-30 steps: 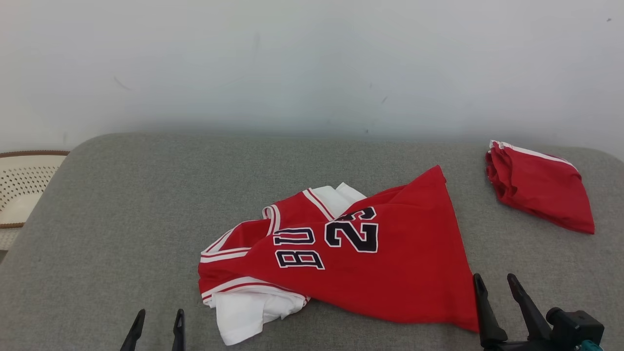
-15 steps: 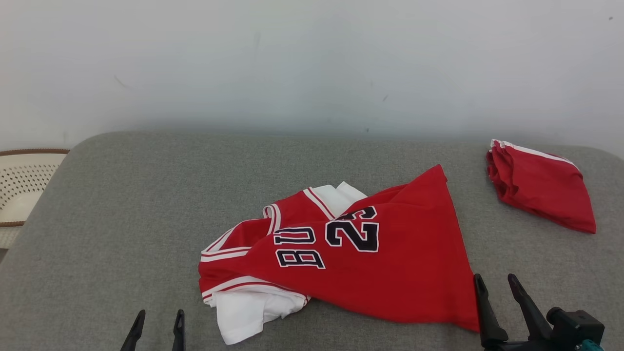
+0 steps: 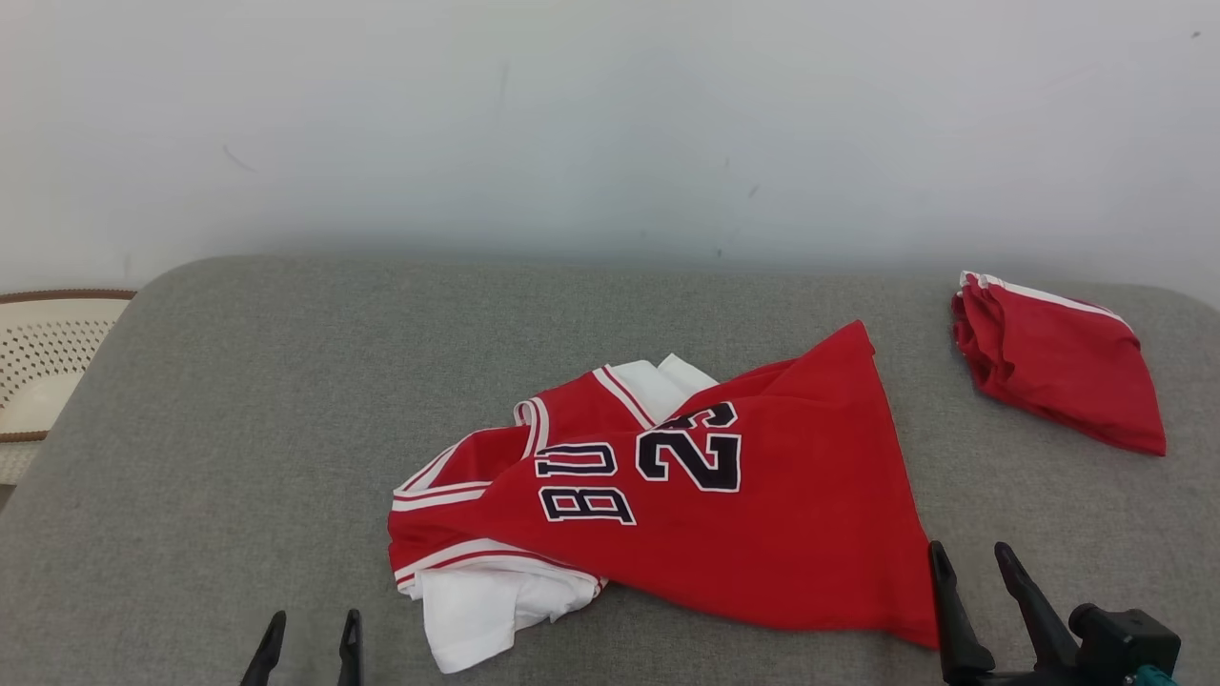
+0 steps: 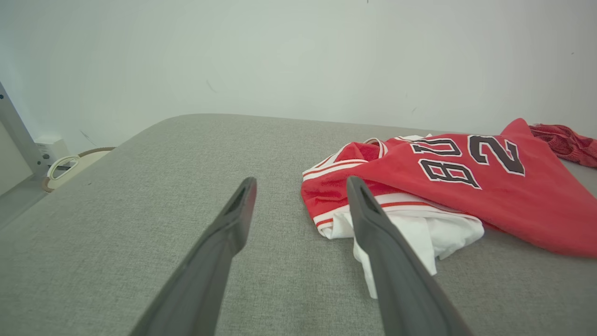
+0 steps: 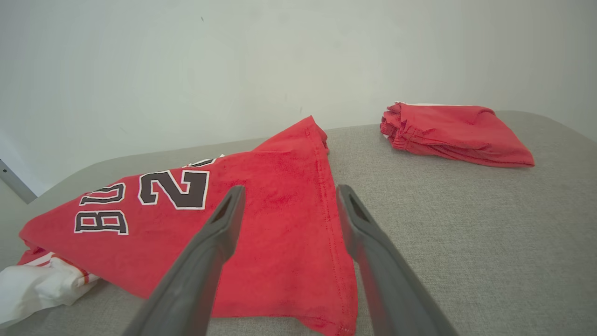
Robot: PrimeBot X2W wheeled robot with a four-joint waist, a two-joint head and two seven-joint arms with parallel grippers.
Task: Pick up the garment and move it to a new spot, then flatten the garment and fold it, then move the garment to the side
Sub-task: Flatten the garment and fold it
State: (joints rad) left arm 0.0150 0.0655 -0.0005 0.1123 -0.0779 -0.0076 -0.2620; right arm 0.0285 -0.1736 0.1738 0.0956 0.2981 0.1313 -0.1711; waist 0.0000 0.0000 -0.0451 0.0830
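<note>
Although a second has gone by, the head view shows almost no change. The whole picture has drifted a touch, which is the camera's doing. The red jersey (image 3: 743,553) lies in the same crumple at the middle of the grey counter (image 3: 286,400), number side up, with white cloth bunched under its left end. The left jaws stand apart at the bottom edge, their fingers (image 3: 350,650) short of the cloth. The right jaws are also apart, their fingers (image 3: 953,619) just beside the jersey's near right corner and a shade lower in the picture than before. A folded red garment (image 3: 1058,381) sits well apart at the far right, and a pale basket (image 3: 38,362) lies beyond the counter's left edge.

From the left wrist view, the jersey (image 4: 489,196) lies ahead and to the right of the spread fingers (image 4: 217,252), with nothing between them.

From the right wrist view, the spread fingers (image 5: 375,266) frame the hemmed side edge of the jersey (image 5: 280,200), seemingly clear of it. The folded red garment (image 5: 457,133) lies beyond.

Judged from this, the pick-up has not begun and every step of the task lies ahead. That hem looks the likeliest hold.
</note>
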